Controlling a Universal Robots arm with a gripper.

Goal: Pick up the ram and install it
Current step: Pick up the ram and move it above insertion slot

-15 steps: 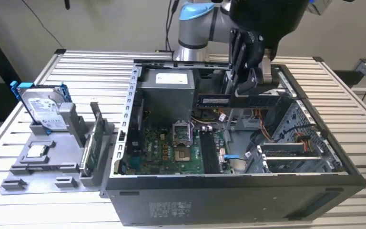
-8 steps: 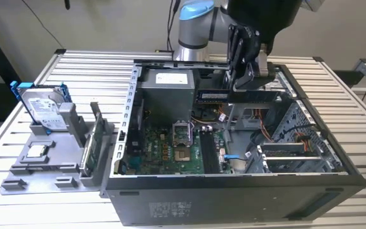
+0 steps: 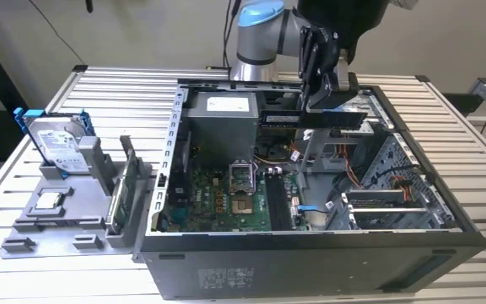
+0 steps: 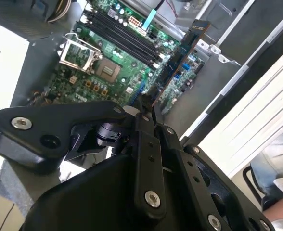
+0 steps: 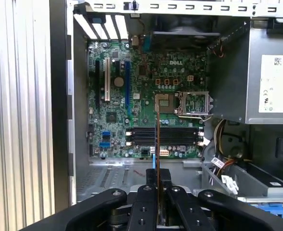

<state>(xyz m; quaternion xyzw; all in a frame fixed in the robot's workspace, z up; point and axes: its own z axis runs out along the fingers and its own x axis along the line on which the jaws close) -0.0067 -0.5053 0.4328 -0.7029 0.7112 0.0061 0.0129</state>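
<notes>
The gripper (image 3: pixel 331 109) is clamped on the ram (image 3: pixel 311 118), pinching the flat dark stick near its middle so that both ends stand out free on either side of the jaws. It holds the stick level, high above the open computer case (image 3: pixel 311 272).

The landmark here is the bank of memory slots (image 3: pixel 277 201) on the green motherboard (image 3: pixel 213 199). The ram hangs above those slots and well apart from them. It is roughly over them. No part of the stick touches the board.

In the exterior view the ram's long axis runs from that view's left to its right, while the slots run from near to far. In the first wrist view the ram (image 5: pixel 158 144) shows edge-on as a thin line that crosses the slots (image 5: pixel 163 136) roughly at right angles. Judged from both views, the stick lies across the slots rather than along them.

The processor socket (image 5: pixel 163 101) sits just beside the slots. All the slots look empty, so the ram is picked up but not yet installed.
</notes>
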